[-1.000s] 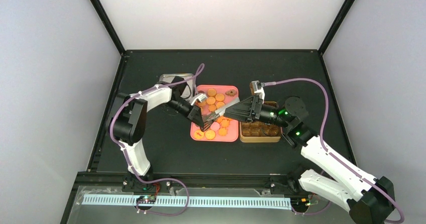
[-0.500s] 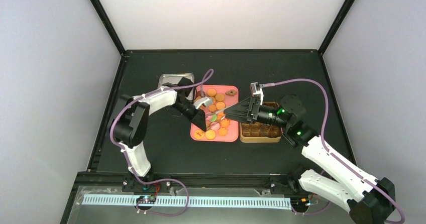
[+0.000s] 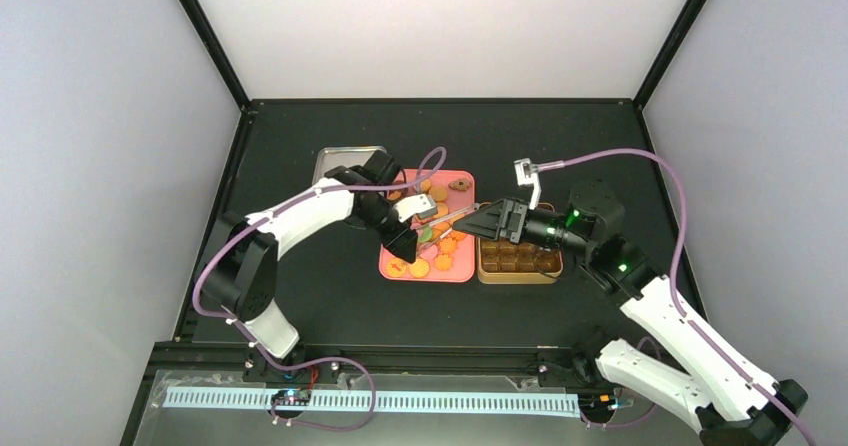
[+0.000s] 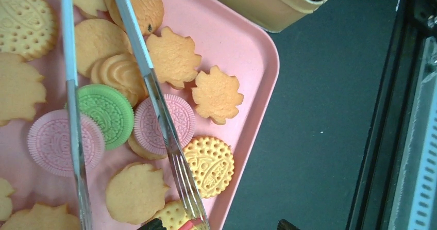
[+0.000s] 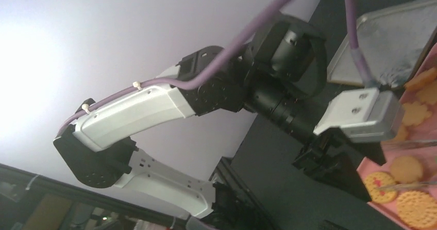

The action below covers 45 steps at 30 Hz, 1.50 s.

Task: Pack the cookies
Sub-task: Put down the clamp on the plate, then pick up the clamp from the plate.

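The cookies [image 3: 432, 251] lie on a pink tray [image 3: 462, 188]: mostly orange, with a green one [image 4: 105, 114] and two pink ones [image 4: 54, 143]. My left gripper [image 3: 404, 232] hangs over the tray, holding metal tongs [image 4: 154, 93]. The two arms of the tongs are spread on either side of the green cookie. In the left wrist view only the gripper's [image 4: 216, 225] dark tips show at the bottom edge. My right gripper [image 3: 478, 228] stands open and empty at the tray's right side, next to the gold tin [image 3: 518, 276].
A silver lid [image 3: 345, 160] lies behind the tray on the left. The tin's yellow wall [image 4: 268, 5] borders the tray's far corner. The right wrist view shows the left arm [image 5: 139, 109], its camera box [image 5: 363, 114] and the tray's corner with cookies [image 5: 407, 170].
The tongs have spread apart and a green cookie now shows on the tray between them. The left gripper has shifted only a little. The right gripper has drawn back only a little to the right.
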{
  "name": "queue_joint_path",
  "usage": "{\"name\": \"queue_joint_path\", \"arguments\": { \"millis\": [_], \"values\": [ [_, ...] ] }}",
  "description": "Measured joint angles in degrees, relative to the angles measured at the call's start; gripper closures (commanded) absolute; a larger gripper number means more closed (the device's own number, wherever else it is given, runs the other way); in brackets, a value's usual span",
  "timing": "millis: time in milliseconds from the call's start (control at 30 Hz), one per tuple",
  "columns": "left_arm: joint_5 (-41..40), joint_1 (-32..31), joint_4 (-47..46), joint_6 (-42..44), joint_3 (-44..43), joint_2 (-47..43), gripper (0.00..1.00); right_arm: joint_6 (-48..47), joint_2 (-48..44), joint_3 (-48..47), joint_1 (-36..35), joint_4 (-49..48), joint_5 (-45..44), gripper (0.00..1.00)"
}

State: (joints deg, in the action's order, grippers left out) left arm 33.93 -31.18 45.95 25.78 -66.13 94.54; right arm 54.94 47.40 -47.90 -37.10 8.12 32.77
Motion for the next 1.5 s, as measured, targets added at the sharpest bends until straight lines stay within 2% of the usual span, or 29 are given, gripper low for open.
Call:
{"name": "queue_joint_path", "arguments": {
  "millis": [267, 533, 567, 700, 933, 1233, 1500],
  "values": [
    [-9.33, -6.99, -2.97, 0.04, 1.44, 1.33, 0.42, -8.50, -4.59, -3.45, 1.22, 10.27, -4.37, 0.00],
    [-21.57, -11.13, -6.23, -0.42, 1.75, 4.50, 0.53, -12.76, -7.74, -5.81, 1.25, 14.99, -4.61, 0.00],
    [-22.77, -11.28, -6.51, -0.44, 1.75, 4.61, 0.56, -12.90, -7.89, -5.81, 1.25, 15.10, -4.55, 0.00],
    [-25.22, -11.32, -7.02, -0.81, 1.75, 4.63, 0.81, -13.31, -8.09, -5.68, 1.25, 15.13, -4.26, 0.00],
    [-25.57, -11.74, -6.80, -1.38, 1.75, 4.81, 0.98, -14.49, -7.85, -5.66, 1.25, 15.37, -4.42, 0.01],
    [-24.30, -11.67, -5.46, -2.64, 1.16, 4.57, 0.98, -16.59, -7.87, -3.85, 1.25, 15.41, -5.70, 0.00],
    [-20.15, -9.53, -0.74, -4.57, -4.17, -0.17, 0.98, -19.08, -8.04, -3.72, 1.25, 14.73, -6.71, 0.00]
  ]
}}
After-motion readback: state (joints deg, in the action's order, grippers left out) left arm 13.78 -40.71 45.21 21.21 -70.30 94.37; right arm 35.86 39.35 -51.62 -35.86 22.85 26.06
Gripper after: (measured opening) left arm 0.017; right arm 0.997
